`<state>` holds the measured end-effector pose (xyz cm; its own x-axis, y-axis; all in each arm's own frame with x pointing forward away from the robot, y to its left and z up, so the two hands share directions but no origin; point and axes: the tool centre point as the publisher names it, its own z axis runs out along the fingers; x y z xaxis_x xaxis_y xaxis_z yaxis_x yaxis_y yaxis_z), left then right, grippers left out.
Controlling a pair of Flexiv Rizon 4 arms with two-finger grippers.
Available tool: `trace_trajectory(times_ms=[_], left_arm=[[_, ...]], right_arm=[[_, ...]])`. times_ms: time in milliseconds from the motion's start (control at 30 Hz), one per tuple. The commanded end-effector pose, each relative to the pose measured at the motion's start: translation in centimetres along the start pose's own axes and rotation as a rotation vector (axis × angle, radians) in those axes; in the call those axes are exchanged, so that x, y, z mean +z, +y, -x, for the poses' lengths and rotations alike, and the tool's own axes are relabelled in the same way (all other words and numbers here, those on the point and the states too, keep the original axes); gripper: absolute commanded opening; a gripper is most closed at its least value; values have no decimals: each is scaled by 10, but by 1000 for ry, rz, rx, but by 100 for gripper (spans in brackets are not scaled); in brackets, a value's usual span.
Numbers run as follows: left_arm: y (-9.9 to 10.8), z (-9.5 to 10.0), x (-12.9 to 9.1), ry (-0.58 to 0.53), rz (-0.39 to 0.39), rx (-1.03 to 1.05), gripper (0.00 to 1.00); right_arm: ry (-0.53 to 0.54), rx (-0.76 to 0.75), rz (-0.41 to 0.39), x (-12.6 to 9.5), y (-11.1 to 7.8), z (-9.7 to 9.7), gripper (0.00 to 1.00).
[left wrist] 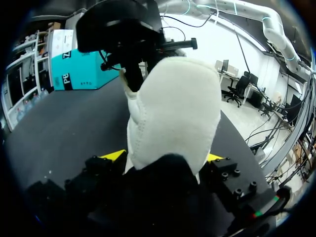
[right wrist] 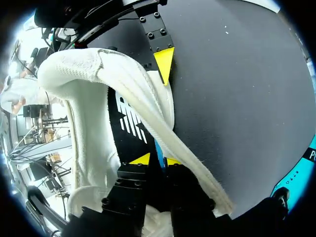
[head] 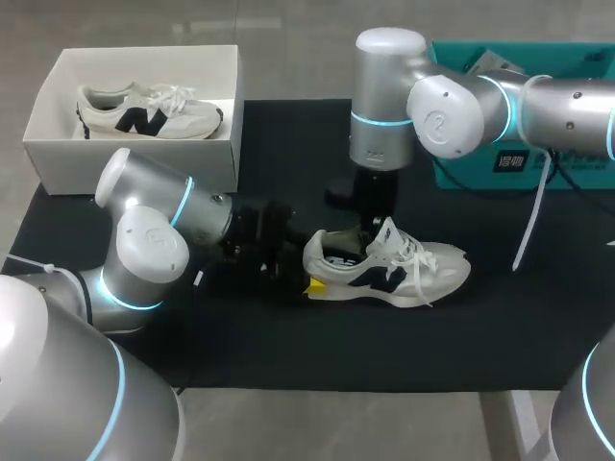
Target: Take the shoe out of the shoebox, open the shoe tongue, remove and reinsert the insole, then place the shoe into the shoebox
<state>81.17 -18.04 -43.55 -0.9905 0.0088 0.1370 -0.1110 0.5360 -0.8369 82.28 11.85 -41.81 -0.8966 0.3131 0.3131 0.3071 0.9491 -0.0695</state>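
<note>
shoe [head: 423, 274] lies on the black mat [head: 288, 346], its heel clamped by the left gripper [left wrist: 163, 156]. the right gripper [right wrist: 156, 160] seems pinched on the thin insole [right wrist: 131, 121]. light, floppy upper; the stiffer heel grips best.

The black-covered table [head: 288, 355] carries a white shoe [head: 389, 269] lying on its sole near the middle, a white shoebox [head: 135, 144] behind and left of the shoe, and a teal box [head: 538, 163] behind and right of it.
</note>
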Motion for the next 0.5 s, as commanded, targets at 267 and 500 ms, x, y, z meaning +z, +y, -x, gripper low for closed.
trace_trajectory(times_ms=[267,500], left_arm=[[4,4,5,-2,2,-1,0],[4,4,5,-2,2,-1,0]], right_arm=[[-9,78,-13,51,-10,-2,0],[-82,111,21,17,-22,-8,0]])
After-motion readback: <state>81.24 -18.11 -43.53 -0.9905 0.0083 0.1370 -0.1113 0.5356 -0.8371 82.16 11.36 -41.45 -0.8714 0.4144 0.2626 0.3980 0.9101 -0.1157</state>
